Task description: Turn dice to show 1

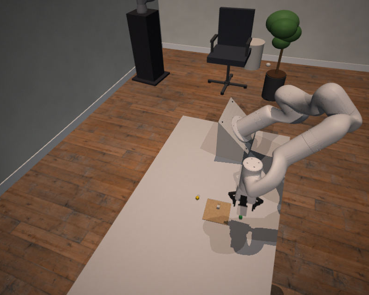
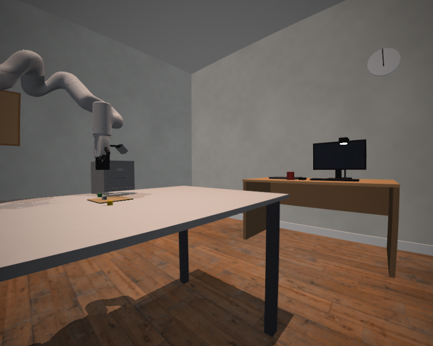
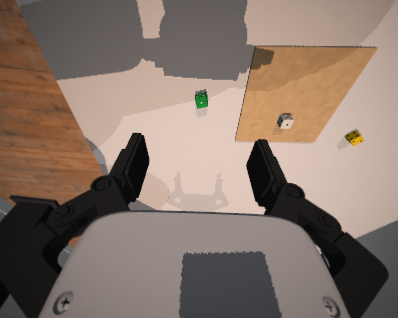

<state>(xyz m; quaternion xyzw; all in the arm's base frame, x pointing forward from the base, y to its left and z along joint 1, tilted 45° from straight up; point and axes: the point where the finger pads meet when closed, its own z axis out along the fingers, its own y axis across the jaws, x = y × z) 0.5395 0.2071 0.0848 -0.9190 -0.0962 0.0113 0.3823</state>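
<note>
The big pale arm (image 1: 308, 141) (image 2: 77, 88) reaches out over the desk (image 1: 146, 234) (image 2: 194, 201). It bends up high above the desk, then comes back down like a bent knee. Its wrist (image 1: 252, 173) (image 2: 102, 118) stands upright over the desk, with the flat round end facing up. The black fingers (image 1: 243, 208) (image 2: 102, 168) point down at the desk. They hang above it and do not touch it. The two fingers are spread wide apart, and they hold nothing between them.
</note>
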